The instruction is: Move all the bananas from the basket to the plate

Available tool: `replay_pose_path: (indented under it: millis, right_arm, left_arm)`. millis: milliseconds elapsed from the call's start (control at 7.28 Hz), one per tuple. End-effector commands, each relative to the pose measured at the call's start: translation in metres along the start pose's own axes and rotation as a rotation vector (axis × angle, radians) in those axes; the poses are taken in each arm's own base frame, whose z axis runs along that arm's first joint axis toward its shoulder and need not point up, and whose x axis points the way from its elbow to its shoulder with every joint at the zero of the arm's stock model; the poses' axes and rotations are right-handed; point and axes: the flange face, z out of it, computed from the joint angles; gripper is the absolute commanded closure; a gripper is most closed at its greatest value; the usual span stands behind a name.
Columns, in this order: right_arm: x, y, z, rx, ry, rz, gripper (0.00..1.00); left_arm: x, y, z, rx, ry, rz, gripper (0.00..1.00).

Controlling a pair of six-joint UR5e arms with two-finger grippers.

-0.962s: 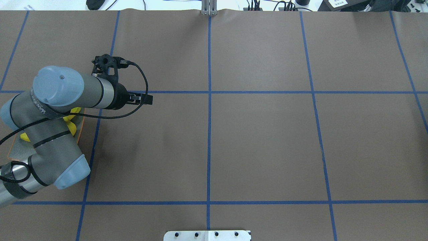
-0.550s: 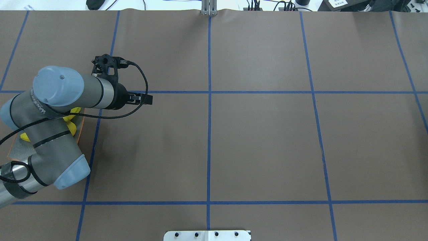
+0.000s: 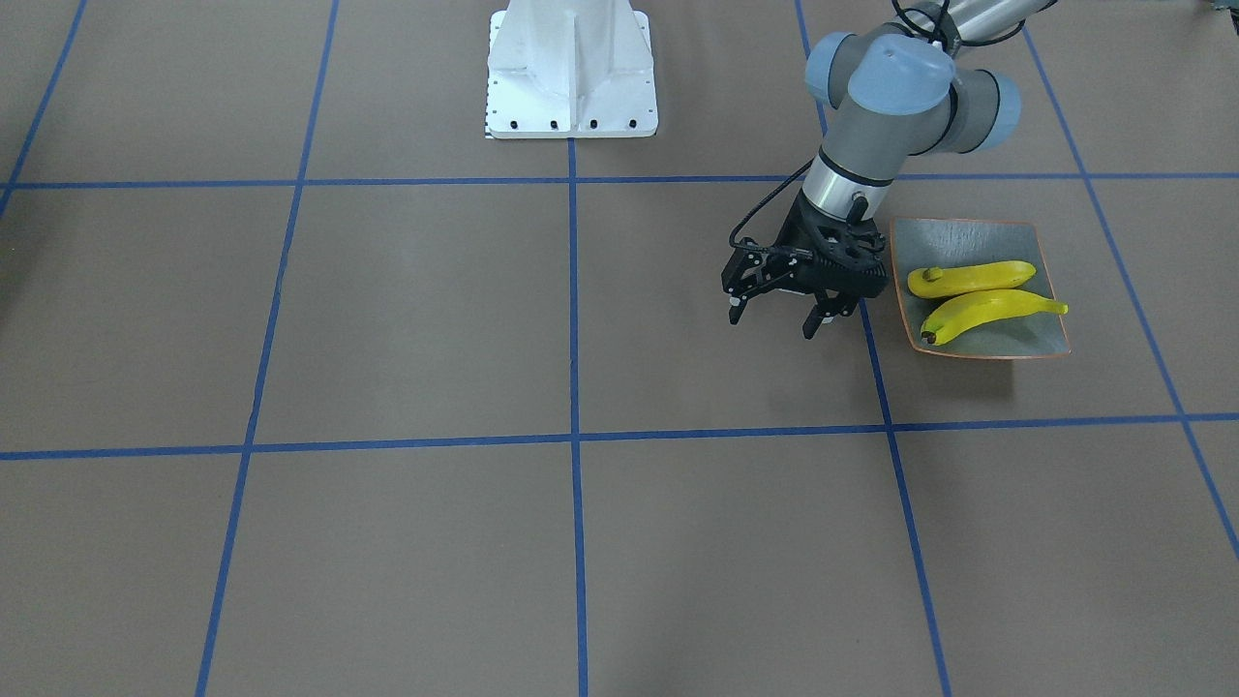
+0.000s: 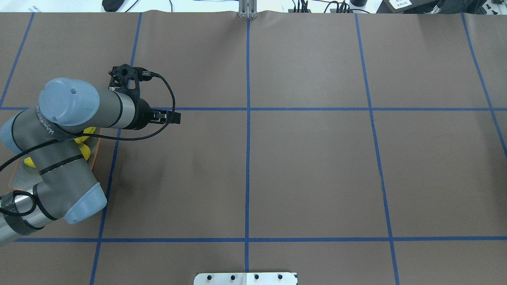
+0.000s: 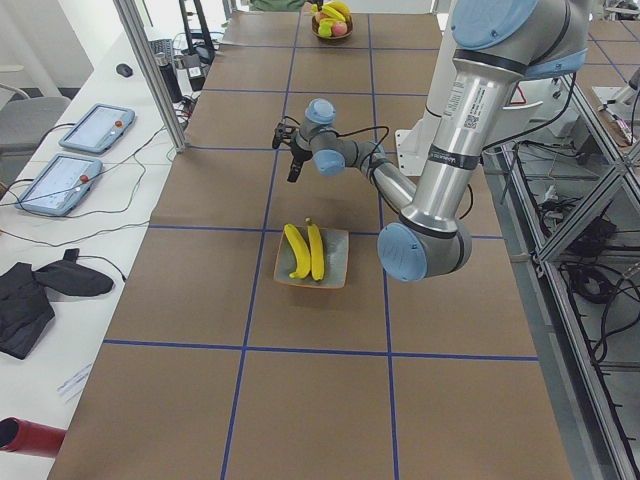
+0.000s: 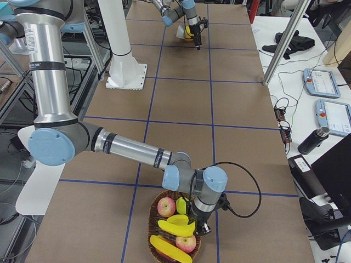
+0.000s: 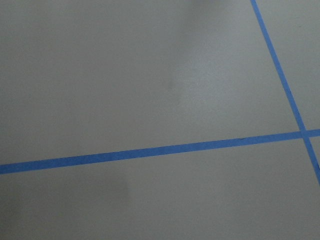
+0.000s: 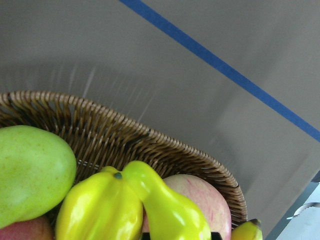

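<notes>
The square grey-green plate [image 3: 968,237] with an orange rim holds two yellow bananas [image 3: 971,279] [image 3: 987,312] lying side by side. My left gripper [image 3: 774,319] hangs open and empty just off the plate's edge, pointing down at bare table. In the overhead view the left arm hides most of the plate [image 4: 96,152]. My right gripper [image 6: 198,222] sits low over the wicker basket [image 6: 156,227] at the other end of the table; I cannot tell whether it is open or shut. Yellow bananas [image 6: 176,226] lie in the basket among other fruit.
The basket [image 8: 150,140] also holds red apples [image 6: 166,207] and a green fruit [image 8: 30,170]. The white robot base [image 3: 571,68] stands at the table's middle edge. Blue tape lines grid the brown table. Tablets and cables lie on a side bench [image 6: 323,98].
</notes>
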Motion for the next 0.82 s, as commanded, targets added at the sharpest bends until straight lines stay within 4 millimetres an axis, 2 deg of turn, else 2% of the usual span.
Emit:
replay_pose_path:
  millis: [0,137,412,550,687]
  right_arm:
    - [-0.004,-0.006,-0.011,0.007,-0.011,0.0,0.96]
    - [-0.009,-0.011,-0.025,0.01,-0.011,-0.002,0.99]
    - [-0.014,-0.015,-0.04,0.015,-0.01,-0.015,1.0]
    - [-0.021,-0.018,-0.061,0.011,-0.011,-0.016,1.0]
    - [-0.029,-0.028,-0.101,0.013,-0.01,-0.008,1.0]
  left_arm:
    - [-0.001,0.0,0.001,-0.002,-0.003,-0.001,0.0]
    - [-0.001,0.0,0.001,-0.001,-0.002,0.0,0.0]
    - [-0.001,0.002,0.001,-0.003,-0.003,0.0,0.0]
    - [-0.002,0.002,0.001,-0.004,-0.004,0.0,0.0]
    - [-0.002,0.003,0.002,-0.006,-0.003,0.0,0.0]
